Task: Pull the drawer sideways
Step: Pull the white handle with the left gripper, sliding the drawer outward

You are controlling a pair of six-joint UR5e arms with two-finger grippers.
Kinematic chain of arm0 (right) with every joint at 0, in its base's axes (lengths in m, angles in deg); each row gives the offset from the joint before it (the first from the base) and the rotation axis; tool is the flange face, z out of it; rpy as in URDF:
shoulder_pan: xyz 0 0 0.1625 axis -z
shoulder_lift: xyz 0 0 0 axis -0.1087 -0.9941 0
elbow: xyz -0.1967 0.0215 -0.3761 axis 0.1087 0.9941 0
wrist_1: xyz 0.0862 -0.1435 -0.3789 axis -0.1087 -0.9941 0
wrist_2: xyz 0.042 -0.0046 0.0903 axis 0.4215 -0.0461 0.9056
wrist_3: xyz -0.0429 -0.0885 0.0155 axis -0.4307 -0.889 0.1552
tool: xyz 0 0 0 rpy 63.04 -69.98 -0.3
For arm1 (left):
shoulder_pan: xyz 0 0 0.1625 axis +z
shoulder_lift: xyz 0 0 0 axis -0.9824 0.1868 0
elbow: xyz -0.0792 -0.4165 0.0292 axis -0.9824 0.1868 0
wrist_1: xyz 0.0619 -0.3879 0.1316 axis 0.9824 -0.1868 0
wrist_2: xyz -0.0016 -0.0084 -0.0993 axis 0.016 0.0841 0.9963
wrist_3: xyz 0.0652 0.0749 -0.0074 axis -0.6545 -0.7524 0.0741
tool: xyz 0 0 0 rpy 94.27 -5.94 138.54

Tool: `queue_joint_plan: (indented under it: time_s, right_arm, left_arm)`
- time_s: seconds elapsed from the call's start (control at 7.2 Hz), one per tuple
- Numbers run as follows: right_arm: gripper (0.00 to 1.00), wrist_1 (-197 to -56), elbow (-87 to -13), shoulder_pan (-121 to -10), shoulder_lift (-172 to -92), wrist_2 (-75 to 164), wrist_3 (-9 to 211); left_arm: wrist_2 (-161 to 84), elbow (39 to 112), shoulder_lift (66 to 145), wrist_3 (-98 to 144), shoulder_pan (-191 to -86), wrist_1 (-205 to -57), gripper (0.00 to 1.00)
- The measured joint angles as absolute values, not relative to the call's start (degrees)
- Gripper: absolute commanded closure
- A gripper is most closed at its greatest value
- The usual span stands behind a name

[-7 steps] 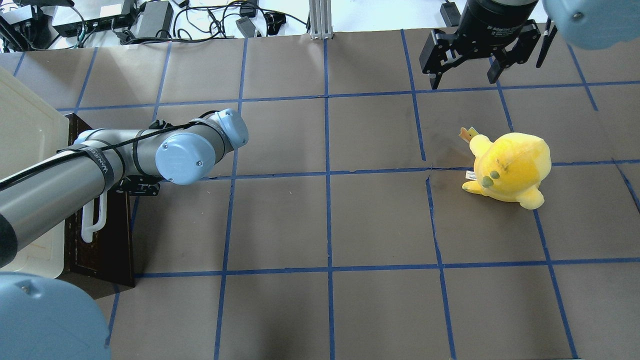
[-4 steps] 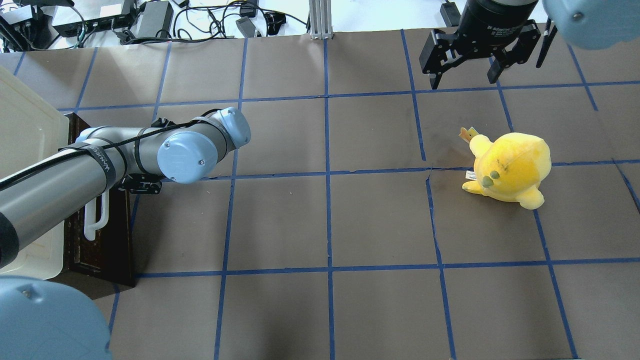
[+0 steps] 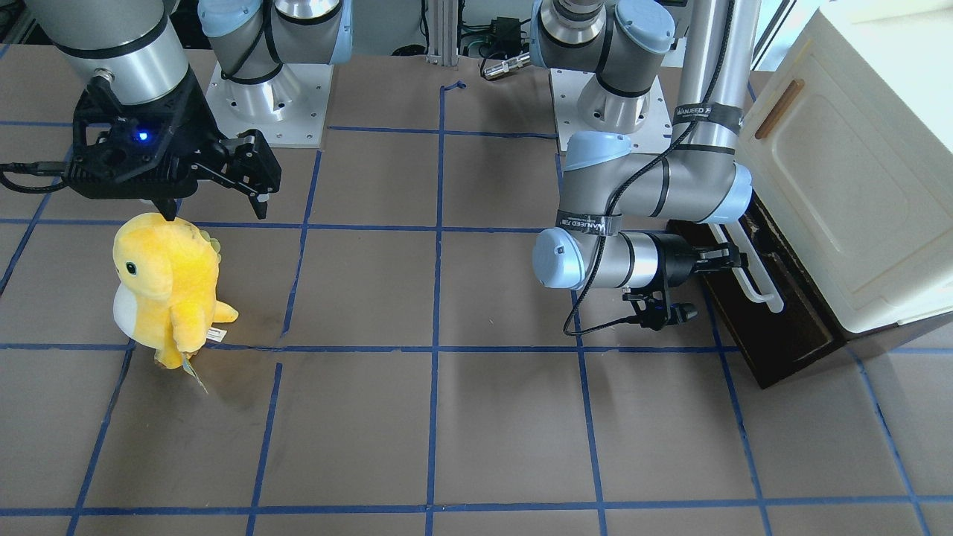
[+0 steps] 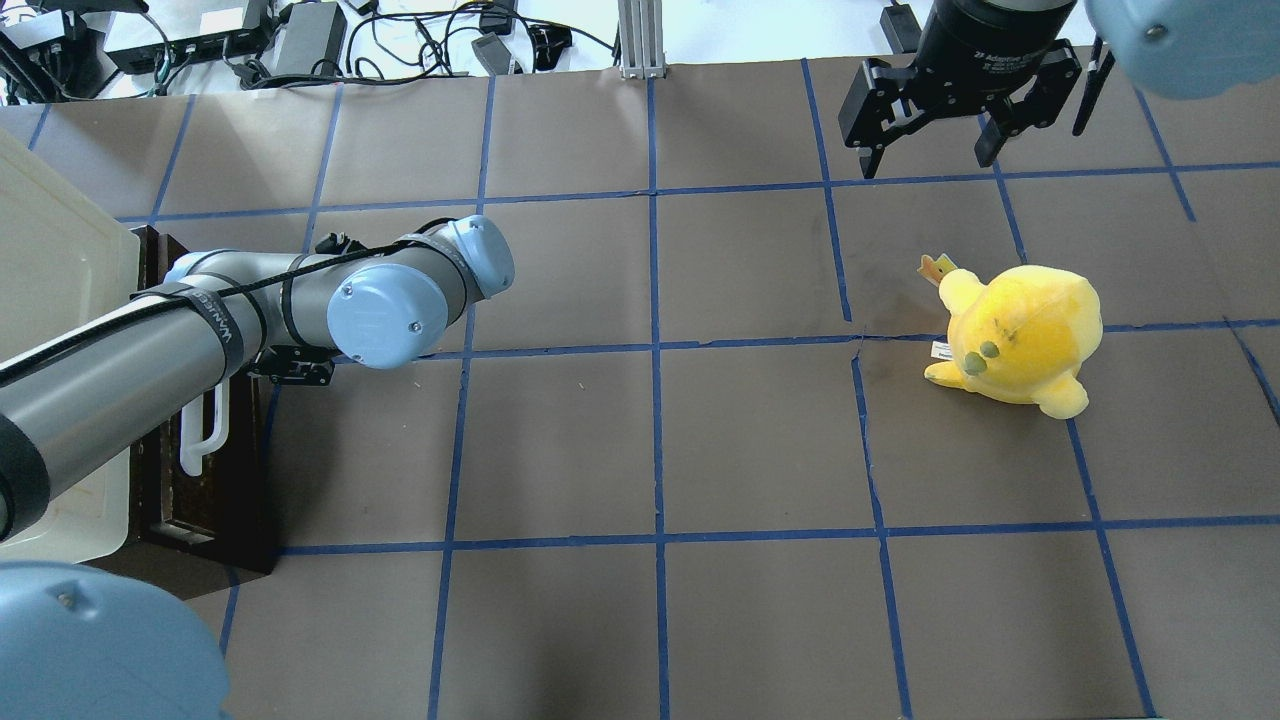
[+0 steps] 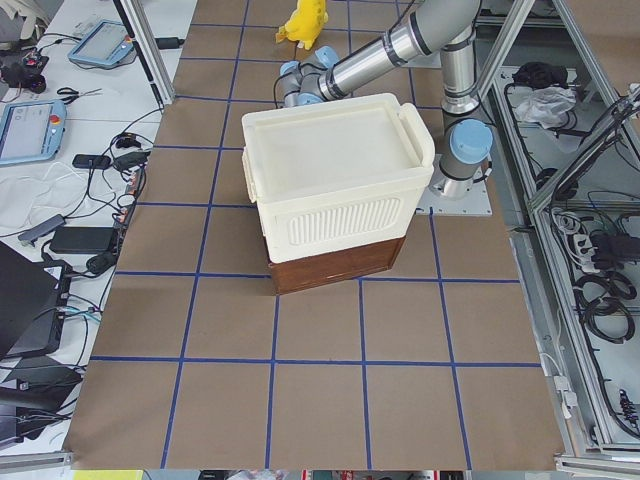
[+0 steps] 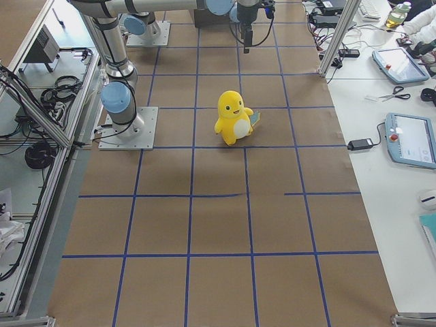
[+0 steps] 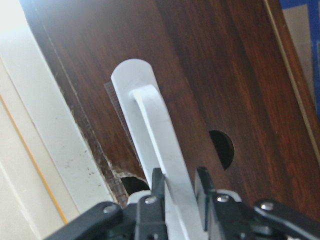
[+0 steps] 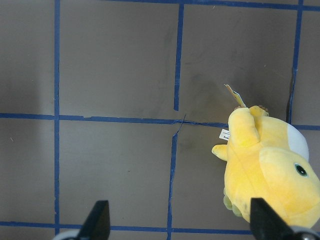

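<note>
The left jaws are sitting pinched onto the white bar handle (image 7: 150,130) of the drawer (image 3: 774,327), one finger on each side of the bar with basically no gap showing in the wrist view, so I'm calling that a solid hold. The drawer is sitting at the robot's left end of the tabletop (image 4: 650,450), under the cream cabinet (image 3: 856,186), with its dark wood front poking out a bit past the cabinet face. The right jaws are hanging wide open and holding nothing, over the far right side near the yellow plush toy (image 4: 1020,335). I'm reading this as the pulling step. To do it well, the left arm (image 4: 200,320) should be dragging straight out along the drawer's slide line, toward the middle of the tabletop, level and without twisting. The grip is sitting toward one end of the bar, so an off-axis tug risks jamming the drawer or slipping the fingers along the handle. Going slow helps too, since the whole cabinet might skid instead. Room-wise, nothing is lying in front of the drawer, the plush is well apart, and the only tight edge is the cabinet's lower lip just above the drawer front.
</note>
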State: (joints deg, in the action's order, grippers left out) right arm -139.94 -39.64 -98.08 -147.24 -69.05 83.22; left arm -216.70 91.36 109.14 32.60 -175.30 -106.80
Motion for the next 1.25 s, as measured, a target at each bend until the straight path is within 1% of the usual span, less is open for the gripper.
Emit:
queue_joint_plan:
  time_s: [1.25]
  right_arm:
    - [0.0, -139.94, -39.64, -98.08, -147.24, -69.05, 83.22]
  left_arm:
    - [-216.64, 91.21, 108.91, 32.51, -178.39, -106.79, 0.68]
